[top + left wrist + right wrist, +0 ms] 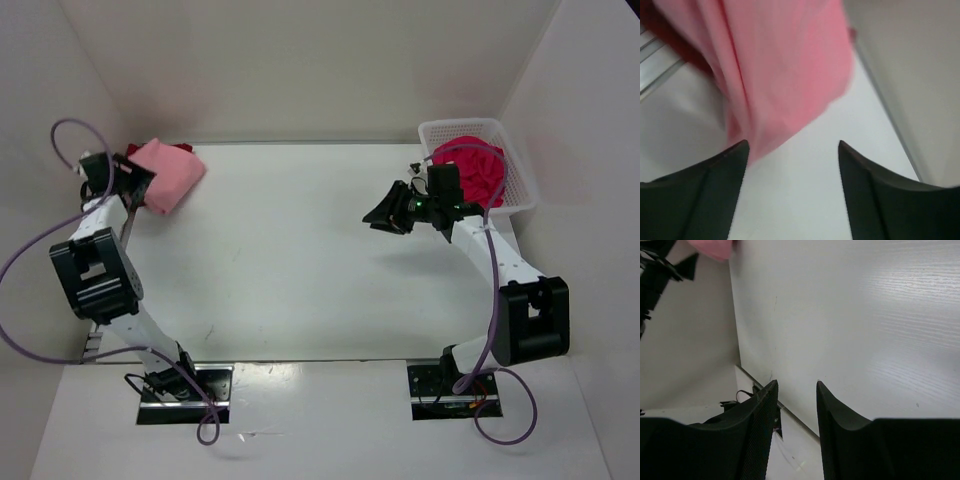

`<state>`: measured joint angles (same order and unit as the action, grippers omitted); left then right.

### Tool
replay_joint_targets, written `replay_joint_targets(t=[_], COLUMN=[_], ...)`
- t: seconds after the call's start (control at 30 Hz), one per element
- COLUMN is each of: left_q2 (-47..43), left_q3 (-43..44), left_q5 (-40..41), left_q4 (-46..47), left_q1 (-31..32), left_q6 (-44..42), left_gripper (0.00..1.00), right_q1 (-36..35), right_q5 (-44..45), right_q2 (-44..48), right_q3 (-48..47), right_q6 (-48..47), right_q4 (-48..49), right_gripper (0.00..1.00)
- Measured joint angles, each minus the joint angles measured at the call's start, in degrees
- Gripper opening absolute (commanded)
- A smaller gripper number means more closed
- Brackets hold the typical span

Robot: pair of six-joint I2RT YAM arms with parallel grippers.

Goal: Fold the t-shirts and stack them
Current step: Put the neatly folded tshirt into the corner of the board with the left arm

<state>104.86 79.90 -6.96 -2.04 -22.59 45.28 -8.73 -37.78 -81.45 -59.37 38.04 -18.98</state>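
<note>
- Top view: the pink shirt (165,175) lies folded on the red shirt (183,149) in the far-left corner of the tabletop (290,250); judging by that, this corner is the stack spot.
- Left jaws are spread, just beside the pink shirt's left edge.
- The magenta shirt (475,168) is bunched in the basket (523,195) at far right, not yet folded.
- Right jaws hang over bare tabletop just left of the basket, pointing left and holding nothing.
- Left wrist: left jaws are open with nothing between them.
- The pink shirt (785,65) is just ahead; cannot tell if it touches the left finger.
- The red shirt (670,45) peeks from under it.
- Open jaws beside a neat fold suggest pink is finished.
- Right wrist: right jaws are apart by a narrow gap and empty over the tabletop (865,315).
- A pink shirt corner (715,247) shows at top left, well apart.
- Probably free for the magenta one.
</note>
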Motion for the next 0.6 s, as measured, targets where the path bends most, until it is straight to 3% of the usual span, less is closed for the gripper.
replay_joint_targets(t=[0.07, 0.17, 0.23, 0.3, 0.4, 0.43, 0.47, 0.5, 0.6], left_q2=[-3.3, -5.8, -8.3, -13.3, -21.7, -24.1, -26.4, -28.4, -31.6], left_q3=[-8.6, -18.4, -24.0, -29.5, -32.7, -32.7, -32.6, -32.5, -31.9], left_q5=[-0.5, -1.0, -1.5, -2.3, -3.8, -3.8, -4.5, -5.1, -10.2], left_q4=[1.0, 1.3, 0.7, 0.1, -1.4, -1.5, -1.4, -1.4, -1.1], left_q1=[-3.8, -6.5, -6.2, -5.7, -3.6, -2.0, 0.4, 4.1, 19.3], left_q6=[2.6, 6.3, 8.5, 10.5, 11.2, 10.7, 10.4, 10.2, 9.8], left_gripper=[1.00, 1.00, 1.00, 1.00, 0.94, 0.90, 0.77, 0.74, 0.76], right_q1=[0.0, 0.0, 0.0, 0.0, -0.5, -1.0, -1.7, -2.8, -6.9], right_q5=[-0.5, -0.8, -0.8, -0.5, 1.2, 2.3, 3.6, 5.2, 8.7], right_q2=[0.0, 0.0, 0.0, 0.0, 0.0, 0.0, 0.0, 0.0, 0.0], right_q3=[0.0, 0.0, 0.0, 0.0, 0.1, 0.1, 0.1, 0.1, 0.0], right_q6=[-0.3, -0.7, -1.0, -1.3, -2.0, -2.2, -2.3, -2.4, -1.4], right_q4=[0.0, 0.0, 0.0, 0.0, 0.0, -0.3, -0.5, -1.0, -2.9], right_gripper=[0.46, 0.53, 0.64, 0.96, 1.00, 1.00, 1.00, 1.00, 1.00])
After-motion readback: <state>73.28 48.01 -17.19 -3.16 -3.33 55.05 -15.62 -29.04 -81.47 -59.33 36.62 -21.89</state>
